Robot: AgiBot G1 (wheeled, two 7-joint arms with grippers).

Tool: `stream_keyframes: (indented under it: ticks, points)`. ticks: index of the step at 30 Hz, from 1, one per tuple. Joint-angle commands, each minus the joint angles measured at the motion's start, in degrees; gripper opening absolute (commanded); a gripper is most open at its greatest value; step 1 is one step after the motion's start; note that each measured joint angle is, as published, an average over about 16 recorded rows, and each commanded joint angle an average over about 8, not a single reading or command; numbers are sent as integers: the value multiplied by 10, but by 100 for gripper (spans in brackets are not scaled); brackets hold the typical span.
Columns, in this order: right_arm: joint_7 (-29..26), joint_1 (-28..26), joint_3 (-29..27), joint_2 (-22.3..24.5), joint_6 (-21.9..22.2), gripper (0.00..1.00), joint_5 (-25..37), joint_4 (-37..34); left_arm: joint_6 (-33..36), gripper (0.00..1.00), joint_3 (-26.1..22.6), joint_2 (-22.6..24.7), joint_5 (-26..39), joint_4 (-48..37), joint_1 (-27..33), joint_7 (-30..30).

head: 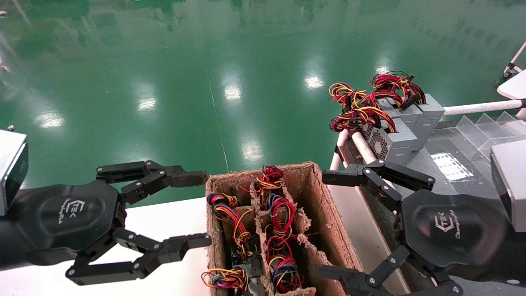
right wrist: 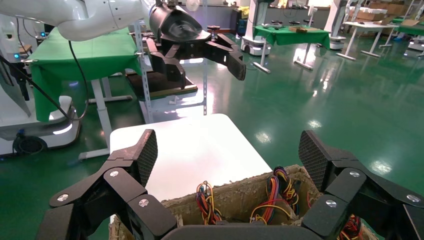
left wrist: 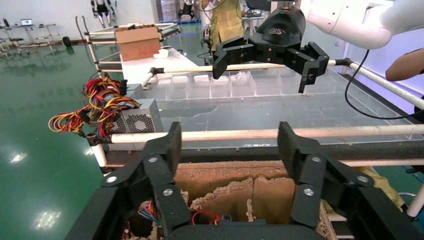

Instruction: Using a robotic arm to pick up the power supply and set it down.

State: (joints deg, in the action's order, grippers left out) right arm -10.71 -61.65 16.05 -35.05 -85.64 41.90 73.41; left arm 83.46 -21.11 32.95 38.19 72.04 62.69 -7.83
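Note:
An open cardboard carton (head: 238,177) with torn dividers stands between my two grippers. Several power supplies stand in its cells, their grey bodies mostly hidden; looped wire bundles of red, yellow, orange and blue (head: 281,211) (right wrist: 281,192) stick up. My left gripper (head: 207,209) (left wrist: 230,150) hovers open at the carton's left wall, holding nothing. At the right wall my right gripper (head: 322,224) (right wrist: 230,157) also hangs open and empty. Each wrist view shows the other gripper farther off, open.
The carton sits on a white table (head: 164,222). To the right is a dark table (head: 448,152) with white tube rails (head: 476,108) and clear dividers (head: 485,123). Grey boxes with red, yellow and black wires (head: 394,133) (left wrist: 140,117) stand at its far corner. Green floor lies beyond.

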Motion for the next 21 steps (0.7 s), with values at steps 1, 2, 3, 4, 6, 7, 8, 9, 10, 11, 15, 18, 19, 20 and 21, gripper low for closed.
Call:
stream_keyframes:
  ticks: [1, 2, 3, 4, 6, 7, 8, 9, 10, 11, 15, 18, 19, 20, 21]
  points:
    - [0, 0, 0, 0, 0, 100, 0, 0, 0, 0, 0, 0, 0, 0, 0, 0]
    - [0, 0, 0, 0, 0, 100, 0, 0, 0, 0, 0, 0, 0, 0, 0, 0]
    - [0, 0, 0, 0, 0, 100, 0, 0, 0, 0, 0, 0, 0, 0, 0, 0]
    - [0, 0, 0, 0, 0, 100, 0, 0, 0, 0, 0, 0, 0, 0, 0, 0]
    - [0, 0, 0, 0, 0, 100, 0, 0, 0, 0, 0, 0, 0, 0, 0, 0]
    - [0, 0, 0, 0, 0, 100, 0, 0, 0, 0, 0, 0, 0, 0, 0, 0]
    - [0, 0, 0, 0, 0, 100, 0, 0, 0, 0, 0, 0, 0, 0, 0, 0]
    - [0, 0, 0, 0, 0, 100, 0, 0, 0, 0, 0, 0, 0, 0, 0, 0]
    - [0, 0, 0, 0, 0, 100, 0, 0, 0, 0, 0, 0, 0, 0, 0, 0]
    - [0, 0, 0, 0, 0, 100, 0, 0, 0, 0, 0, 0, 0, 0, 0, 0]
    - [0, 0, 0, 0, 0, 100, 0, 0, 0, 0, 0, 0, 0, 0, 0, 0]
    - [0, 0, 0, 0, 0, 100, 0, 0, 0, 0, 0, 0, 0, 0, 0, 0]
    - [0, 0, 0, 0, 0, 100, 0, 0, 0, 0, 0, 0, 0, 0, 0, 0]
    - [0, 0, 0, 0, 0, 100, 0, 0, 0, 0, 0, 0, 0, 0, 0, 0]
    - [0, 0, 0, 0, 0, 100, 0, 0, 0, 0, 0, 0, 0, 0, 0, 0]
